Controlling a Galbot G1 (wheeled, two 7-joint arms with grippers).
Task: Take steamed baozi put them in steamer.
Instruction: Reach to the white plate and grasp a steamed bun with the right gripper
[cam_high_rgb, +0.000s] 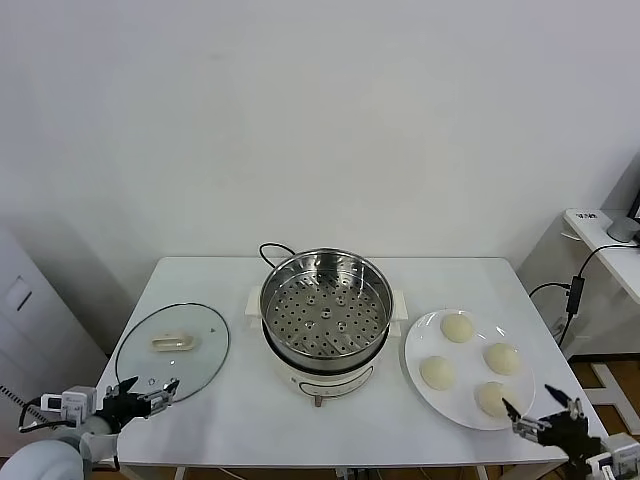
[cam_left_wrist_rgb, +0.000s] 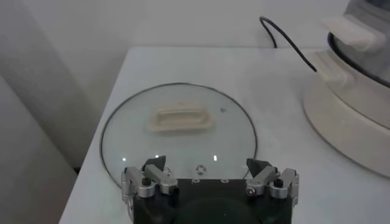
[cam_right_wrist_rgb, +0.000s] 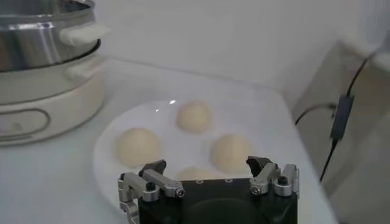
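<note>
Several cream-white steamed baozi (cam_high_rgb: 457, 327) (cam_right_wrist_rgb: 194, 116) lie on a large white plate (cam_high_rgb: 421, 344) (cam_right_wrist_rgb: 106, 170) at the right of the table. The steamer (cam_high_rgb: 325, 318) (cam_right_wrist_rgb: 42, 67), a shiny steel pot with a bare perforated tray on a white base, stands in the middle. My right gripper (cam_high_rgb: 540, 411) (cam_right_wrist_rgb: 206, 166) hovers open at the table's front right edge, just before the nearest bun (cam_high_rgb: 491, 398). My left gripper (cam_high_rgb: 148, 390) (cam_left_wrist_rgb: 206, 165) is open at the front left edge, near the glass lid (cam_high_rgb: 172, 346) (cam_left_wrist_rgb: 180, 135). Both hold nothing.
The flat glass lid with a cream handle (cam_left_wrist_rgb: 181, 118) lies left of the steamer. A black cord (cam_high_rgb: 272, 250) (cam_left_wrist_rgb: 286, 38) runs behind the pot. A white side table (cam_high_rgb: 605, 240) with a cable stands off to the right.
</note>
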